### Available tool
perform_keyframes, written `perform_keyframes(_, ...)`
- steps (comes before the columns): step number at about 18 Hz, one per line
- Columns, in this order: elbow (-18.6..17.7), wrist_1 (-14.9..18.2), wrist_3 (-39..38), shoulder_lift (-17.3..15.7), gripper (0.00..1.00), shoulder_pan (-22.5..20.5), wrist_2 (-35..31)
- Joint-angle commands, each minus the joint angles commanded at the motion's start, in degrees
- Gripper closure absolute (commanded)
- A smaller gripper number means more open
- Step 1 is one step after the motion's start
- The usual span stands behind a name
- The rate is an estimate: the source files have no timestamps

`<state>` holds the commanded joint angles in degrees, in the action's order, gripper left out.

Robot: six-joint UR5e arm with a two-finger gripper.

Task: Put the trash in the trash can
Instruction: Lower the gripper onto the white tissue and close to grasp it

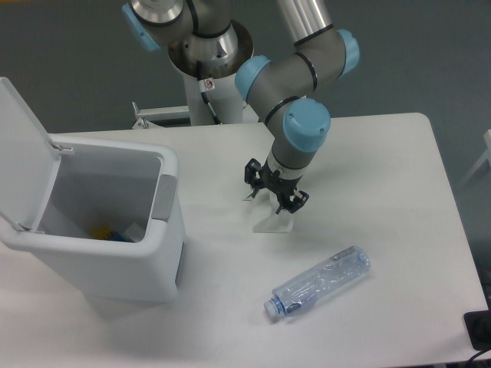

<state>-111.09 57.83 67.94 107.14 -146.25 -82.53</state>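
1. Two pieces of trash lie on the desk (383,153), neither yet binned: the wrapper (275,221) at frame centre and the water bottle (318,284) lower right of centre.
2. Fingers spread apart, the hand (275,192) hangs directly over the wrapper's upper part, clamped on nothing; whether it touches the plastic cannot be told.
3. At the left of the frame the trash can (165,264) stands with its lid (19,146) flipped up, some items visible inside.
4. Judged from this, the wrapper grasp is only starting; both carries remain.
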Motion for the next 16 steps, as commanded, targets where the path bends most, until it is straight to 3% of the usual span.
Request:
perform_keyframes(2, 0.17, -0.09, 0.09, -0.09, 0.99, 0.00, -0.09)
perform_keyframes(6, 1.31, 0.26, 0.35, -0.18, 1.00, -0.17, -0.35)
perform_keyframes(8, 4.38, 1.49, 0.09, -0.70, 1.00, -0.61, -0.09)
perform_keyframes(13, 12.55, 10.00, -4.64, -3.24, 1.00, -1.05, 1.13)
perform_keyframes(16, 18.26, 11.86, -10.35, -3.60, 1.00, -0.88, 5.78)
